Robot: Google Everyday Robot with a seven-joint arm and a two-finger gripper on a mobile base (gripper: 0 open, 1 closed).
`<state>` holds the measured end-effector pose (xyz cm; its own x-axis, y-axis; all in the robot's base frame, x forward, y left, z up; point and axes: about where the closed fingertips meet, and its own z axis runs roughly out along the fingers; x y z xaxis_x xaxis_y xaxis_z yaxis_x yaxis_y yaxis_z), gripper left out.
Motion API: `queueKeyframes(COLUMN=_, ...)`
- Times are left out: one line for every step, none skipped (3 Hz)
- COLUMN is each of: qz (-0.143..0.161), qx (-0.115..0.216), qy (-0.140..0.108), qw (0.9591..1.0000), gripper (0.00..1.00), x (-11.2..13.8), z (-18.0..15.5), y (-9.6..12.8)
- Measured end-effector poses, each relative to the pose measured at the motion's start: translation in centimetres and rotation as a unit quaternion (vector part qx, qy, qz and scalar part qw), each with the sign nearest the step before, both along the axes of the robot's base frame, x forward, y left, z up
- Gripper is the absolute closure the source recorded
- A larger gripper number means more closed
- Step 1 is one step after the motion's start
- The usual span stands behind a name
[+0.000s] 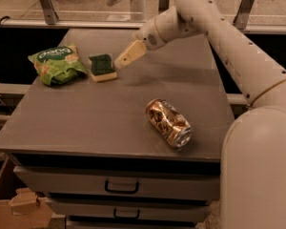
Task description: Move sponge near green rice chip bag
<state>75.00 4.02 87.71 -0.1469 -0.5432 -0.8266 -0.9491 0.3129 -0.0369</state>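
The sponge (102,67), dark green top over pale yellow foam, lies flat on the grey table (109,123) at the back left. Its left edge is right beside the green rice chip bag (57,63), a bright green pouch with white lettering. My gripper (127,56) hangs just right of the sponge and slightly above it, open and holding nothing, with its cream fingers (131,53) pointing down-left at the sponge's right edge. The white arm reaches in from the right.
A crushed gold-brown drink can (169,124) lies on its side at the table's front right. Drawers with handles (121,187) sit below the table front. A glass railing runs behind the table. A cardboard box (19,209) stands on the floor at the lower left.
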Motion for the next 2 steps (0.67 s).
queueKeyframes(qz=-0.088, qx=0.007, qy=-0.047, qw=0.9950, gripper=0.00, x=4.3, z=3.3, y=-6.1)
queueKeyframes(qz=-0.182, qx=0.033, qy=-0.106, qw=0.9771, gripper=0.00, x=7.5, z=8.4, y=-13.3)
